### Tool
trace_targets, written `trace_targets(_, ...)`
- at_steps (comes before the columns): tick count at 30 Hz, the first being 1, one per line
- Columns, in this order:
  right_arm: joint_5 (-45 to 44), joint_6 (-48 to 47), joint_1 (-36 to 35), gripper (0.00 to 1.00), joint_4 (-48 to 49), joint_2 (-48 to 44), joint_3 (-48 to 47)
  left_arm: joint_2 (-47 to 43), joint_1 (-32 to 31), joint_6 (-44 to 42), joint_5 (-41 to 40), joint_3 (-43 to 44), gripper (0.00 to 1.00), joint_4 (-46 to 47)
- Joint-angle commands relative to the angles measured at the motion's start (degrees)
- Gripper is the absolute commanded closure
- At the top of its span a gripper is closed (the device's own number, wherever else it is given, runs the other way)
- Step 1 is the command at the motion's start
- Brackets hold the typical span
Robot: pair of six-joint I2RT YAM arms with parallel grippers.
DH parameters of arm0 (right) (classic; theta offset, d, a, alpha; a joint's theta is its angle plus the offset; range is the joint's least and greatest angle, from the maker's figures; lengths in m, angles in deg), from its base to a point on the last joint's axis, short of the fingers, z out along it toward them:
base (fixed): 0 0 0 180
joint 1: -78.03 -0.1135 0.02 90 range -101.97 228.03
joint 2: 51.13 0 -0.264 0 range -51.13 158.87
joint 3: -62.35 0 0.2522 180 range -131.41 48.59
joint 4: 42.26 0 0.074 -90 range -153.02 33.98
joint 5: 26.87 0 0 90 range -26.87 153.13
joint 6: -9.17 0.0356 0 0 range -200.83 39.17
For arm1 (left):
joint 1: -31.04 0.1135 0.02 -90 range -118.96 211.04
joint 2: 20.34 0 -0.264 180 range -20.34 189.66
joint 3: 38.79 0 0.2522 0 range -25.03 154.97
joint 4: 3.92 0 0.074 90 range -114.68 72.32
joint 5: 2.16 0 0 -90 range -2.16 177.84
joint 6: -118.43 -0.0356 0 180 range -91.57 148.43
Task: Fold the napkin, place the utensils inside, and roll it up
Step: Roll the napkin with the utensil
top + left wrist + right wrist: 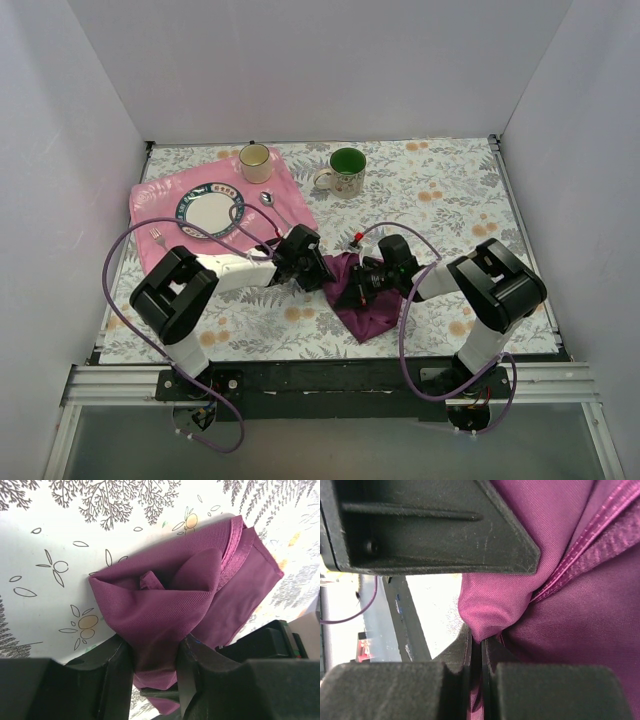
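Far left: I see fork (157,236) on pink mat (160,195) beside plate (210,212), spoon (269,200) on mat just right of plate. Both lie well apart from napkin (362,305). Napkin lies crumpled on floral table (450,200), between both arms. Left gripper (154,652) at napkin's left edge, fingers (119,662) partly apart, bunched fold fills gap and touches both, so I read it as grasping napkin. Right gripper (478,647) clenched almost fully, thin pinch of napkin caught between tips.
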Motion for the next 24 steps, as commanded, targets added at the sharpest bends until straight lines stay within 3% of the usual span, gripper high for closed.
trace_targets(1, -4.0, -8.0, -0.6, 0.99, -12.3, -0.7, -1.7, 2.0, 0.2, -8.0, -8.5, 1.2, 1.0, -12.2)
trace_targets(4, -10.2, -11.6, -1.6, 0.86, -21.6, -3.6, -5.5, 1.3, 0.2, -8.6, -7.4, 2.4, 1.0, -14.8)
trace_targets(8, -19.8, -12.4, -4.7, 0.55, -37.0, -8.4, -12.5, 0.4, 0.1, -7.0, -3.7, 2.9, 1.0, -15.8)
trace_targets(11, -32.0, -11.1, -7.9, 0.43, -44.4, -11.8, -15.5, -0.6, -0.1, -5.5, -3.4, 3.0, 1.0, -16.1)
trace_targets(15, -36.7, -11.2, -11.1, 0.34, -48.4, -14.2, -18.6, -1.2, -0.2, -4.9, -3.4, 3.1, 1.0, -16.1)
trace_targets(19, -35.6, -13.4, -11.6, 0.26, -48.1, -14.1, -18.1, -1.4, -0.2, -4.3, -3.4, 2.9, 1.0, -15.6)
trace_targets(24, -33.2, -14.8, -12.2, 0.24, -46.7, -13.3, -16.9, -2.3, -0.2, -3.5, -3.4, 2.6, 1.0, -15.1)
